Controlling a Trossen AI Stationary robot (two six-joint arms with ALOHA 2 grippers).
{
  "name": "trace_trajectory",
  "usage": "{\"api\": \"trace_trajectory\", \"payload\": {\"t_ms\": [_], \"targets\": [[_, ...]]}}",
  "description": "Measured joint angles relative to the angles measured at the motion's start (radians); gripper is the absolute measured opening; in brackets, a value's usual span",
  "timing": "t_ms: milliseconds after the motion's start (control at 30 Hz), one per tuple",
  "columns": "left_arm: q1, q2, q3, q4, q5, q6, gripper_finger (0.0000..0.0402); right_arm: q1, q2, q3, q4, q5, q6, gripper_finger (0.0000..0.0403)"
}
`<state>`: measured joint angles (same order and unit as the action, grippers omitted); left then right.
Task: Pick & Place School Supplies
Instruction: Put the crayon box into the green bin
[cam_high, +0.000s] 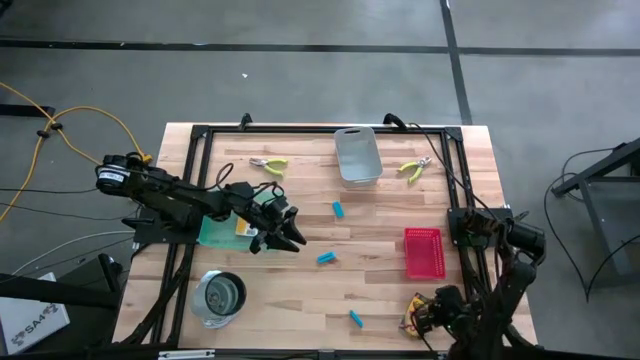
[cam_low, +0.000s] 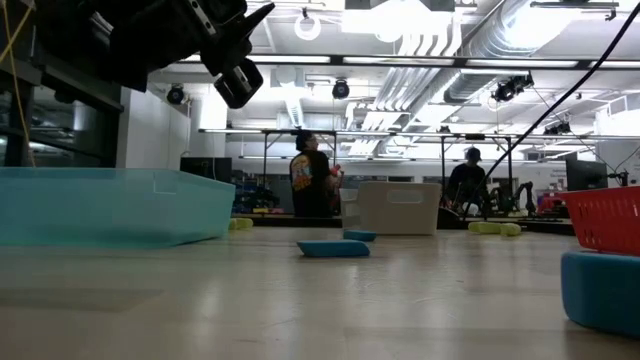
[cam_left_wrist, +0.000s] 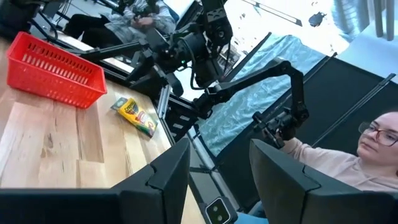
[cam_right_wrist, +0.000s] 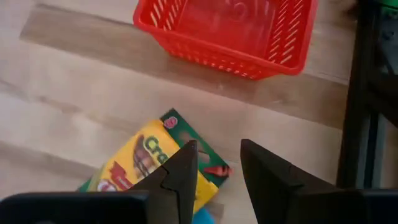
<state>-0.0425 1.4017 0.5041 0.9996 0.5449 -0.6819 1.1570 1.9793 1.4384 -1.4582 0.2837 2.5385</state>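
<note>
The right gripper (cam_right_wrist: 214, 168) hangs just above a yellow-and-green crayon box (cam_right_wrist: 149, 165) lying flat on the wooden table (cam_high: 300, 290), at the near right corner. Its fingers stand partly apart, one over the box's edge, and hold nothing. Just beyond that box stands the red tray (cam_high: 424, 252), nothing visible inside it, right beside the dark frame rail (cam_high: 462, 200) that runs along the table's right side.

Left of the red tray, three light-blue blocks lie loose on the wood: one near the front edge (cam_high: 356, 318), one at mid-table (cam_high: 326, 258) and one farther back (cam_high: 338, 209). Well left of the tray, near the front, sits a round metal cup (cam_high: 219, 295).

The left gripper (cam_high: 290, 238) is raised off the table at mid-left, jaws partly open and empty, pointing toward the mid-table block; beneath its arm lies a green mat (cam_high: 225, 230) with another crayon box (cam_high: 246, 228) on it, partly covered by the arm.

Behind the red tray, at the far edge, stands the grey bin (cam_high: 357, 155), flanked by two yellow-green-handled pliers: one to its left (cam_high: 268, 164), one to its right (cam_high: 414, 169).

Off the table's near side, a person (cam_left_wrist: 348, 162) in a light sleeve grips a separate dark control arm (cam_left_wrist: 273, 81).
</note>
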Motion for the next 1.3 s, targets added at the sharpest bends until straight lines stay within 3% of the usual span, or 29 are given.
{"api": "trace_trajectory", "payload": {"t_ms": [267, 667, 800, 1033, 1300], "targets": [[0.002, 0.000, 0.000, -0.001, 0.052, 0.000, 0.0163, -0.157, -0.031, 0.000, 0.016, 0.012, -0.072, 0.0114], [0.002, 0.000, 0.000, 0.004, 0.244, 0.000, 0.0163, -0.423, -0.224, 0.000, 0.032, -0.016, -0.638, 0.0114], [0.002, 0.000, 0.000, 0.005, 0.293, 0.000, 0.0163, -0.421, -0.333, 0.000, 0.009, -0.030, -0.654, 0.0114], [0.002, 0.000, 0.000, 0.013, 0.340, 0.011, 0.0163, -0.272, -0.477, -0.011, -0.021, 0.005, -0.397, 0.0114], [0.009, 0.000, 0.000, 0.020, 0.344, 0.026, 0.0163, -0.186, -0.506, -0.151, 0.272, -0.003, -0.385, 0.0114]]}}
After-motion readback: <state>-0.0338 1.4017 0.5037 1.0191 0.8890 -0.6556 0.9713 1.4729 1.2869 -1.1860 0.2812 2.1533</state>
